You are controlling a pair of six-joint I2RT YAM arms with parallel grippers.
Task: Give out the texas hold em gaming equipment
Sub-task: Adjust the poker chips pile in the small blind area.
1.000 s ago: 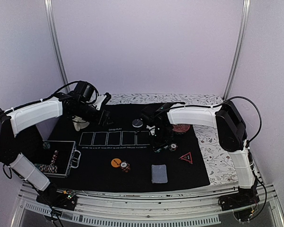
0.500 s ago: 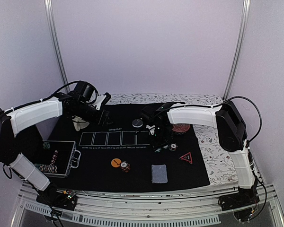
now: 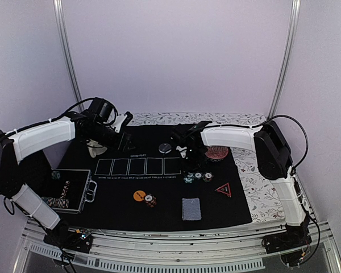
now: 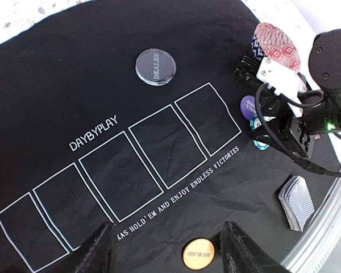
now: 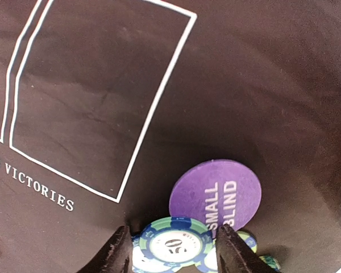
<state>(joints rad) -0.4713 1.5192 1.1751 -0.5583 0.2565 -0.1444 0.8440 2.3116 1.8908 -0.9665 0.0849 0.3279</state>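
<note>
In the right wrist view my right gripper (image 5: pixel 175 250) is open, its fingers standing either side of a small pile of green-and-blue striped poker chips (image 5: pixel 176 242) with a narrow gap on each side. The purple disc (image 5: pixel 216 193) lies on the mat touching those chips. From above, my right gripper (image 3: pixel 188 165) hangs just behind the chips (image 3: pixel 198 177). The triangle marker (image 3: pixel 224 189), the deck of cards (image 3: pixel 191 209), the orange disc (image 3: pixel 138 195) and the black disc (image 3: pixel 165 148) lie on the mat. My left gripper (image 3: pixel 124 136) is open and empty above the mat's far left.
A black playing mat (image 3: pixel 159 187) with several white card outlines covers the table. A red patterned bowl (image 3: pixel 217 152) stands behind the right arm. An open metal chip case (image 3: pixel 68 190) sits at the mat's left edge. A cream mug (image 3: pixel 95 149) is under the left arm.
My right gripper's jaws have widened and it has drawn back and up from the chips, which now show on the mat. The left arm has not moved.
</note>
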